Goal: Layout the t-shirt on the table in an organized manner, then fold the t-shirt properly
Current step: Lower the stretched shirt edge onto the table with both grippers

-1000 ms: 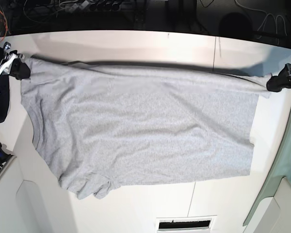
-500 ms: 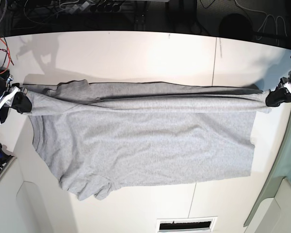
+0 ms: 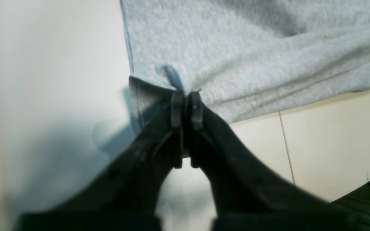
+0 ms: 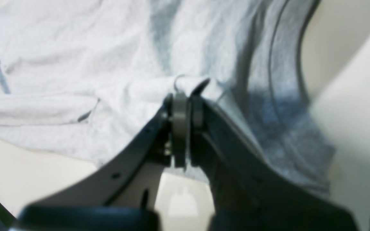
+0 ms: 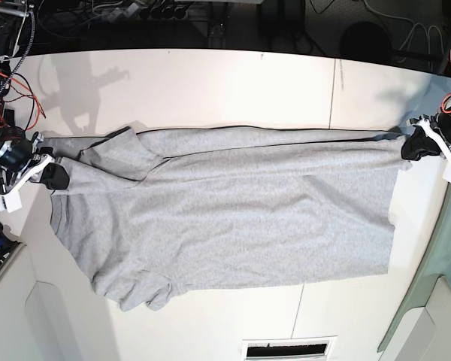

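While the base view shows the shirt (image 5: 233,214) spread across the counter (image 5: 210,83), its far edge has dropped from a lifted fold to lie nearly flat; layout looks close to done. Left wrist: the left end effector (image 3: 186,96) is nearly clenched at the hem corner; whether it grips, I cannot tell. Right wrist: the right end effector (image 4: 185,96) stays clenched on bunched shirt fabric.

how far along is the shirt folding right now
Done: the t-shirt lies spread on the table, with its far edge folded over lengthwise. In hand: the left gripper and right gripper each pinch an end of that folded edge. Left: releasing, then the remaining folds; one sleeve looks bunched.
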